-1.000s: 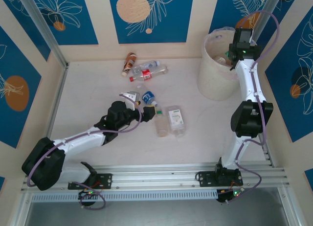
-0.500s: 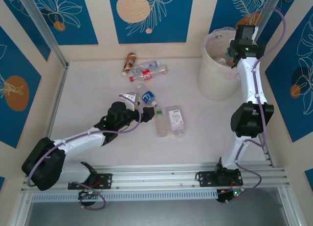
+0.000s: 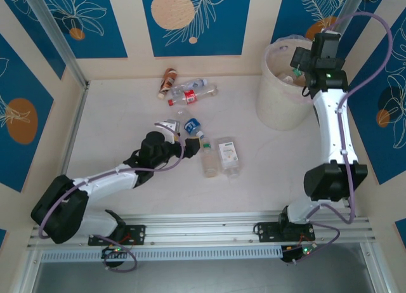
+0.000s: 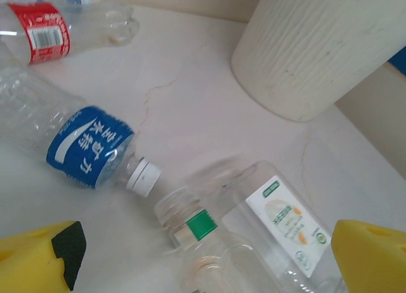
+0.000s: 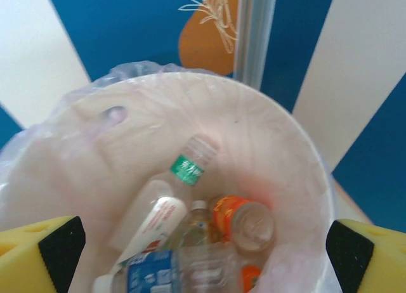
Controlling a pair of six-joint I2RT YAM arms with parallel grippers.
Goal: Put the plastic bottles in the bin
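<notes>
The bin [image 3: 279,106] stands at the back right, a cream bucket with a bag liner. My right gripper [image 3: 299,66] hangs open over it, nothing between its fingers. Inside the bin [image 5: 304,153] lie several bottles: green-labelled [image 5: 188,169], orange-labelled [image 5: 244,220], blue-labelled [image 5: 152,274]. My left gripper [image 3: 179,133] is open and low over the table. Just ahead of it lie a blue-labelled bottle [image 4: 89,147], a green-banded one [image 4: 196,226] and a white-labelled one [image 4: 285,223]. Farther back are a red-labelled bottle [image 3: 187,96], a clear one [image 3: 202,85] and a brown one [image 3: 167,82].
Panel walls close the table on three sides, with a slanted metal post [image 3: 60,42] at the back left and another [image 5: 254,33] right behind the bin. An aluminium rail [image 3: 203,226] runs along the near edge. The bin's ribbed wall [image 4: 323,45] rises beyond the left gripper.
The right arm has stretched upward and its elbow has swung toward the near edge; its gripper stays over the bin, shifted slightly right. The left arm has barely moved.
</notes>
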